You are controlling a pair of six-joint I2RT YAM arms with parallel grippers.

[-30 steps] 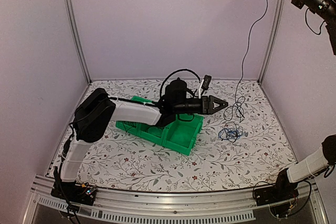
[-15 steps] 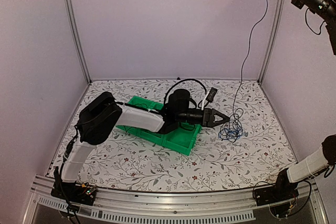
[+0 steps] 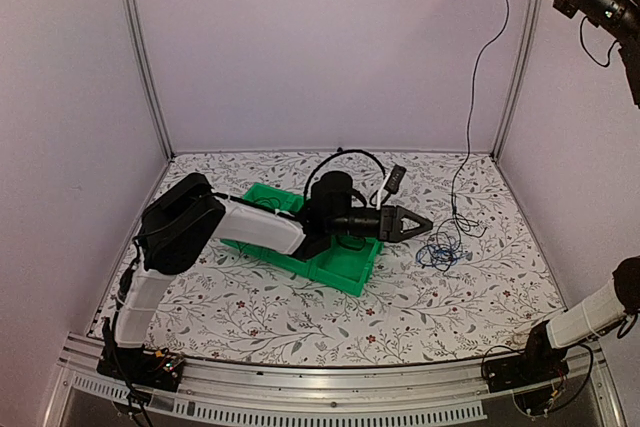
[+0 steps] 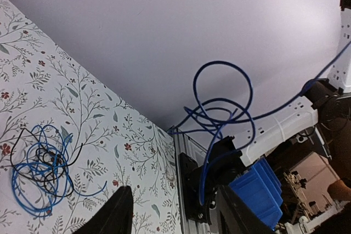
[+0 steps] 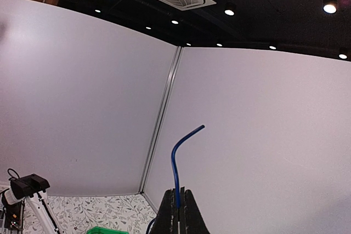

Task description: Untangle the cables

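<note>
Too small from above to sort strand from strand in the cables (image 3: 438,252) just ahead of the left gripper (image 3: 427,225). Cropped by the bottom edge in the wrist view: both its fingers (image 4: 116,215). Hidden behind that arm, perhaps half the green bin (image 3: 345,265).

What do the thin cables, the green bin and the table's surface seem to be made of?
Cables: apparently flexible wire in smooth plastic sheath, blue and black; they curl in loose loops. Green bin: probably moulded plastic, uniform colour, slight sheen. Table surface: likely a printed sheet or cloth, matte, with a floral pattern; which one is unclear.
</note>
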